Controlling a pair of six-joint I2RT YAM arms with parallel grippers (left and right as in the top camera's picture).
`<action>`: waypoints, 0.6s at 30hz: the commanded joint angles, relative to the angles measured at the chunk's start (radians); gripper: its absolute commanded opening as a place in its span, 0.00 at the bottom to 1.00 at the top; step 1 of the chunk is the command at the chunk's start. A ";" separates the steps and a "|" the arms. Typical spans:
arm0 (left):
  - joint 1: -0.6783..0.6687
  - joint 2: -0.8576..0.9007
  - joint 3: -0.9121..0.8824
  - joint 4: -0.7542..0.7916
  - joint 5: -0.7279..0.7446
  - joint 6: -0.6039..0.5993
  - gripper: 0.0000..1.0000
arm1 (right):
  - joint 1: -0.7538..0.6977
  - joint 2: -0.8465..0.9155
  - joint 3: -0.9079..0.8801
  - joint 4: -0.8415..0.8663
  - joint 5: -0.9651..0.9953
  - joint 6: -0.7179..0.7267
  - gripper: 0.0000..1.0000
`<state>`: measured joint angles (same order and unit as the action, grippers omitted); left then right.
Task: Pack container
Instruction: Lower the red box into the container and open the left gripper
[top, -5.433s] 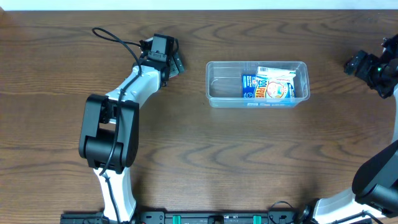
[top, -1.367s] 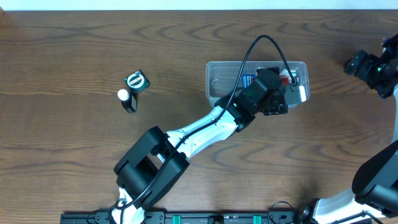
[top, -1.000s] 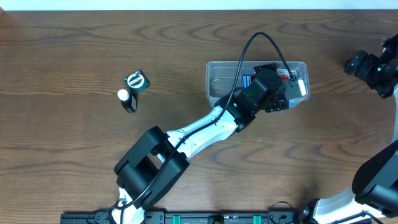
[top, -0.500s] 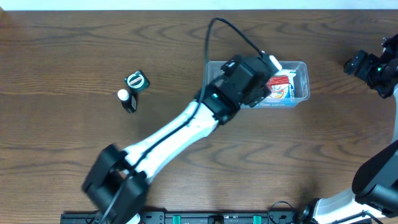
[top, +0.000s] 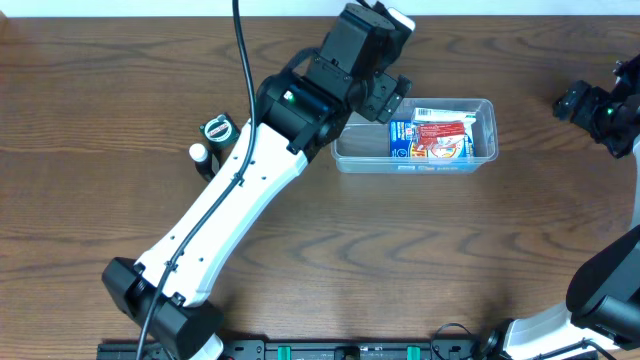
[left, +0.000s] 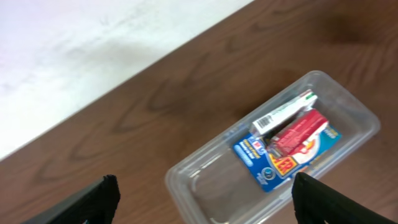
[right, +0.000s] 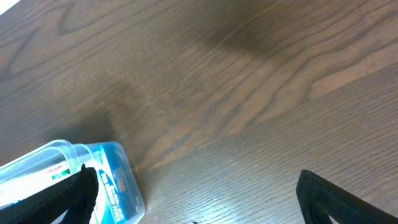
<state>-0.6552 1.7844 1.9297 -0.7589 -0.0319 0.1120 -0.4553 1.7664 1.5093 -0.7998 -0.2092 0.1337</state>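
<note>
Container lay long-axis across the table, just beneath the left gripper — fingers wide, empty — while the right gripper, also spread wide, sat farther off.

Our left arm stretched diagonally from its base at the near left toward the far middle with the wrist raised high. Our left gripper pointed downward, its fingers spread wide and holding nothing. Our right arm stood folded at the right edge, and our right gripper was likewise parted and empty.
</note>
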 joint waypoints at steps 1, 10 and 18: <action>0.011 0.058 0.007 0.007 0.092 -0.020 0.92 | -0.003 -0.008 0.008 -0.001 -0.004 0.011 0.99; 0.010 0.217 0.007 0.085 0.103 -0.020 0.93 | -0.003 -0.008 0.008 -0.001 -0.004 0.011 0.99; 0.010 0.335 0.007 0.121 0.103 -0.019 0.93 | -0.003 -0.008 0.008 -0.001 -0.004 0.011 0.99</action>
<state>-0.6498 2.0857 1.9293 -0.6449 0.0620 0.1009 -0.4553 1.7664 1.5093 -0.7998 -0.2092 0.1337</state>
